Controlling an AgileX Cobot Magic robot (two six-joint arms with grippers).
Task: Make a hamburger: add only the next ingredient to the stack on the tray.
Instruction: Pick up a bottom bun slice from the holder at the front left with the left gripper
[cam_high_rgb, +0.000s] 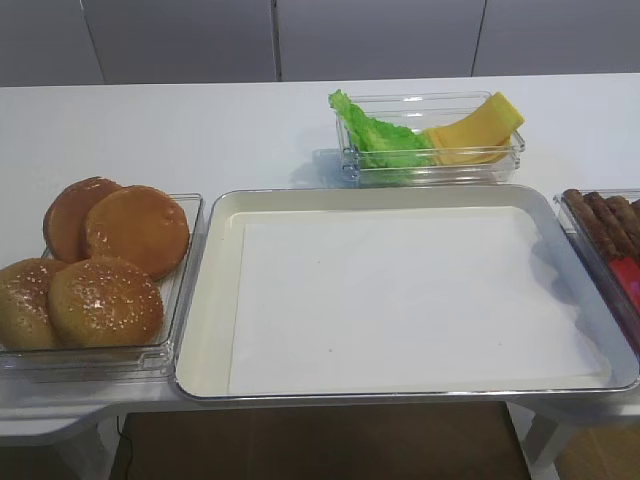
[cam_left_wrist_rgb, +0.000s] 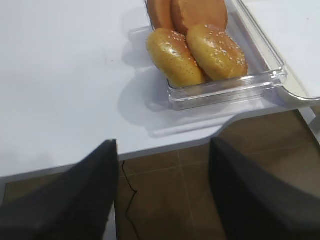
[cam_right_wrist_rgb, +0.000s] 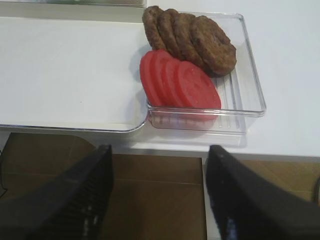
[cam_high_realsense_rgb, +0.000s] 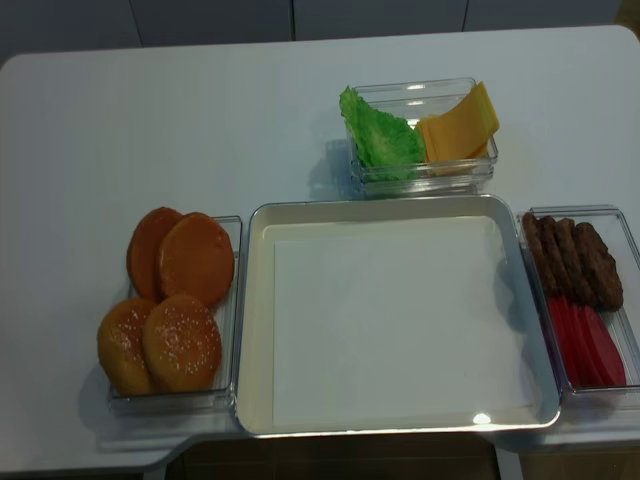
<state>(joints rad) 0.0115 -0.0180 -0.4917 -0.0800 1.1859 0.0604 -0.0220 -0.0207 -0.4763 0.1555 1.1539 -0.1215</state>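
1. Two flat buns (cam_high_realsense_rgb: 185, 255) are lying overlapped in the far half of the clear bun box (cam_high_realsense_rgb: 232, 300), left of the tray (cam_high_realsense_rgb: 258, 330); either one fits as the next ingredient, and the nearer, rightward one is lying on top.
2. In the other high view the flat buns (cam_high_rgb: 130, 228) are showing smooth brown crusts, leaning on each other.
3. Two sesame buns (cam_high_realsense_rgb: 160, 342) are sitting in the near half of the same box, touching the flat ones.
4. The tray is lying in the middle of the white table (cam_high_realsense_rgb: 150, 120), lined with white paper (cam_high_realsense_rgb: 400, 320); nothing is resting on the paper, so no stack is showing.
5. The bun box is sitting just beside the tray's left rim.
6. Beyond the tray a clear box is holding lettuce (cam_high_realsense_rgb: 380, 135) on the left and cheese (cam_high_realsense_rgb: 458, 125) on the right.
7. Right of the tray another box is holding patties (cam_high_realsense_rgb: 572, 258) at the far end and tomato slices (cam_high_realsense_rgb: 585, 340) at the near end.
8. The left gripper (cam_left_wrist_rgb: 162, 200) is hovering off the table's near edge, short of the sesame buns (cam_left_wrist_rgb: 197, 50), its fingers (cam_left_wrist_rgb: 75, 200) spread wide and holding nothing.
9. The right gripper (cam_right_wrist_rgb: 159, 200) is hanging off the near edge too, below the tomato slices (cam_right_wrist_rgb: 180, 85) and patties (cam_right_wrist_rgb: 190, 37), fingers (cam_right_wrist_rgb: 260, 200) parted and holding nothing.
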